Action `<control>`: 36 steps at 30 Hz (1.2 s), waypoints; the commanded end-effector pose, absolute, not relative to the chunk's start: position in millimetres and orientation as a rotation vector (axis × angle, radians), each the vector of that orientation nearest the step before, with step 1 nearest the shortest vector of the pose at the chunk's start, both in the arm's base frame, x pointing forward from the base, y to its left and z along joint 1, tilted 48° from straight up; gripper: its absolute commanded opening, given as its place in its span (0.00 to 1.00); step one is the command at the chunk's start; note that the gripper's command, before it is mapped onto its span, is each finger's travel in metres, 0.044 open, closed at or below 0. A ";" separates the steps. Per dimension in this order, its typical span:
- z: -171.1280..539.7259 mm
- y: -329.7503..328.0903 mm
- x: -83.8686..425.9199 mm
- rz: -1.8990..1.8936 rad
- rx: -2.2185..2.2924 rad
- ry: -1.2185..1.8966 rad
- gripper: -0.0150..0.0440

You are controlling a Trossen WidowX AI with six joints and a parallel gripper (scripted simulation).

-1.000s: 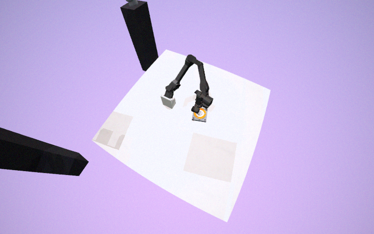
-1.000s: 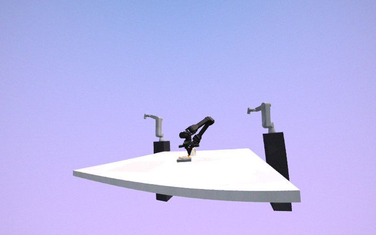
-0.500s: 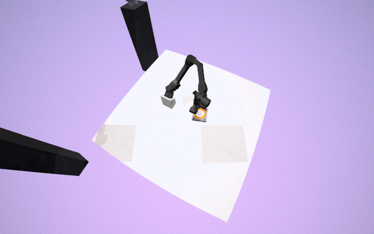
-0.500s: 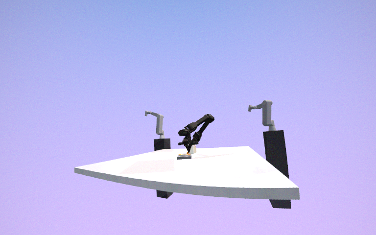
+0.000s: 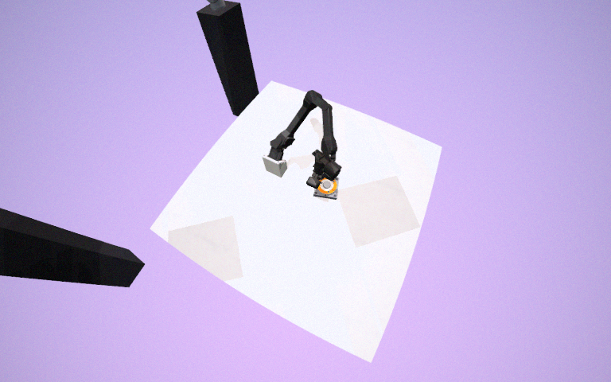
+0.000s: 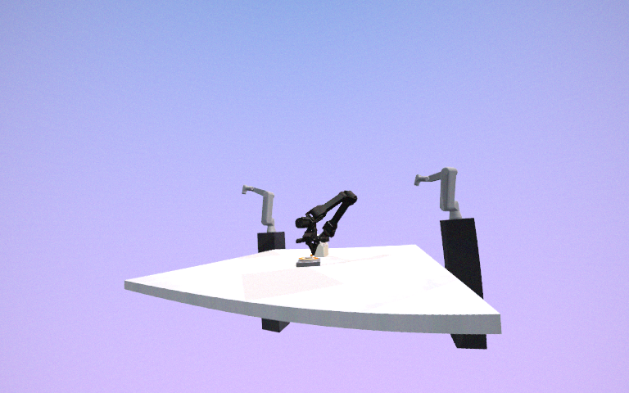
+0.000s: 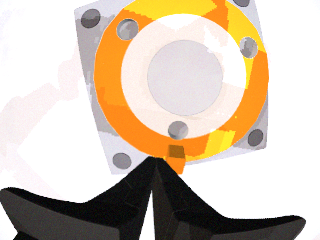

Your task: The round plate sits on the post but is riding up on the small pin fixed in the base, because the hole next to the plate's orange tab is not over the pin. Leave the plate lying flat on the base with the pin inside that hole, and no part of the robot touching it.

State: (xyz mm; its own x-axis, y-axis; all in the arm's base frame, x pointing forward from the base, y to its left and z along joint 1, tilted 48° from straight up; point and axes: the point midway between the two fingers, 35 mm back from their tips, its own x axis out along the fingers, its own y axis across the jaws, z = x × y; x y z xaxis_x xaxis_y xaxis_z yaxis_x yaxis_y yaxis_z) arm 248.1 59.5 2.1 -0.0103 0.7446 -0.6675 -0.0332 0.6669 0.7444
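You've got one round plate (image 5: pixel 327 190) (image 6: pixel 302 259) (image 7: pixel 107 85) in play, seated around one post (image 5: pixel 326 184) (image 7: pixel 185 77), above one square base (image 5: pixel 317 195) (image 6: pixel 308 264) (image 7: pixel 107 145) on the counter (image 5: pixel 293 251) (image 6: pixel 394 296). And look at your end effector (image 5: pixel 317 177) (image 6: pixel 313 253) (image 7: pixel 154 163): two fingers, tips together, nothing between them, right at the plate's rim and just beside its one orange tab (image 7: pixel 175 162). Contact there? You can't tell from these views.

Count the holes with me: three in the plate, one of them the tab-side hole (image 7: pixel 178 130), lying between the post and the tab. You can't make out the pin in it, nor whether the plate lies fully flat. Around the plate, four dark round spots show at the base's corners.

Your one black arm (image 5: pixel 328 126) (image 6: pixel 331 205) arches over from its single pale mount (image 5: pixel 274 166) (image 6: pixel 322 250), which stands near the plate. Further out, well apart from the plate, you have two gray arms, the nearer gray arm (image 6: pixel 447 190) and the farther gray arm (image 6: pixel 267 208), each up on its own black pedestal, two of those as well. Two faint darker patches mark the counter in the top view, one of them beside the plate.
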 end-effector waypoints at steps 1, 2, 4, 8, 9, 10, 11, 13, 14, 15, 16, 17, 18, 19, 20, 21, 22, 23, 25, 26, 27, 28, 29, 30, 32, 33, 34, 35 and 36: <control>-2.9 56.1 246.9 0.682 0.620 1.469 0.25; -3.7 55.3 246.8 0.682 0.620 1.469 0.25; -5.4 53.6 246.7 0.682 0.620 1.469 0.25; -9.4 49.7 247.5 0.681 0.620 1.469 0.25; -10.4 48.9 247.8 0.681 0.620 1.469 0.25; -11.2 48.1 248.0 0.681 0.620 1.469 0.25; -12.0 47.4 248.3 0.681 0.620 1.469 0.25; -13.8 45.7 248.9 0.681 0.620 1.469 0.25; -14.6 44.8 249.2 0.681 0.620 1.469 0.25; -15.5 44.1 249.7 0.681 0.620 1.469 0.25; -16.2 43.4 250.1 0.681 0.620 1.469 0.25; -16.9 42.6 250.5 0.681 0.620 1.469 0.25; -17.7 41.9 251.0 0.681 0.620 1.469 0.25; -18.5 41.1 251.6 0.681 0.619 1.469 0.25; -19.3 40.3 252.2 0.681 0.619 1.469 0.25; -20.1 39.5 252.8 0.681 0.619 1.469 0.25; -20.8 38.7 253.3 0.681 0.619 1.469 0.25; -21.6 37.9 253.9 0.681 0.619 1.469 0.25; -23.2 36.4 255.0 0.681 0.619 1.469 0.25; -24.0 35.6 255.6 0.681 0.619 1.469 0.25; -24.8 34.8 256.2 0.681 0.619 1.469 0.25; -25.6 34.0 257.0 0.681 0.619 1.469 0.25; -26.4 33.2 257.7 0.681 0.619 1.469 0.25; -27.1 32.5 258.5 0.681 0.619 1.469 0.25; -28.5 31.2 260.3 0.681 0.619 1.469 0.25; -29.0 30.6 261.2 0.681 0.619 1.469 0.25; -29.6 29.8 262.0 0.681 0.619 1.469 0.25; -30.2 29.1 262.9 0.681 0.619 1.469 0.25; -31.0 28.3 263.9 0.681 0.619 1.469 0.25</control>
